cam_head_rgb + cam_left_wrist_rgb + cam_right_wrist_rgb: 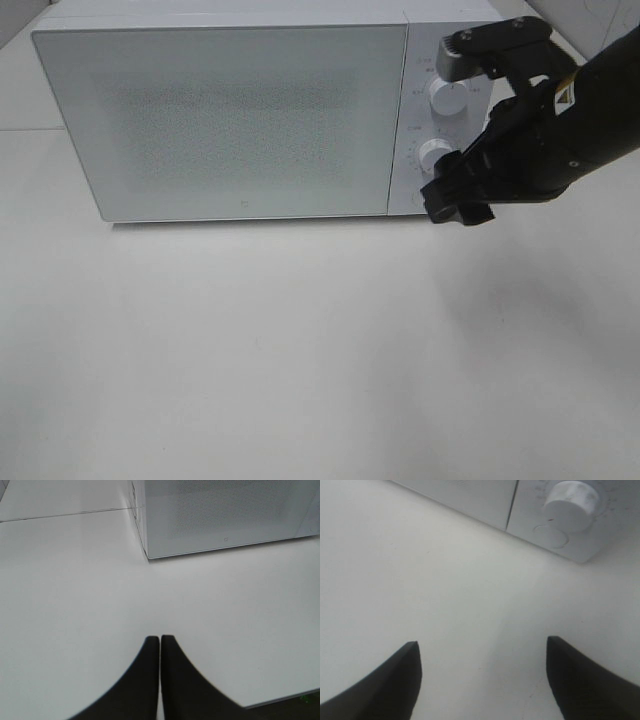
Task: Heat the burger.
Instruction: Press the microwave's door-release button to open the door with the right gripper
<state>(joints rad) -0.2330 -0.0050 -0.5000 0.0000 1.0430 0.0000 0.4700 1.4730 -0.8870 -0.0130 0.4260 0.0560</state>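
Observation:
The burger is out of view; the white microwave's (220, 120) frosted door is closed. My right gripper (458, 205) hovers just in front of the microwave's control panel, below the lower knob (434, 155), and it is open with nothing between its fingers. In the right wrist view the right gripper (481, 644) has its fingers far apart over bare table, with the lower knob (570, 502) and a round button (550, 535) ahead. My left gripper (160, 639) is shut and empty, high over the table off the microwave's (225, 515) front left corner.
An upper knob (447, 97) sits above the lower one on the panel. The white table (300, 350) stretches in front of the microwave. A seam in the tabletop (65, 514) runs off from the microwave's left side.

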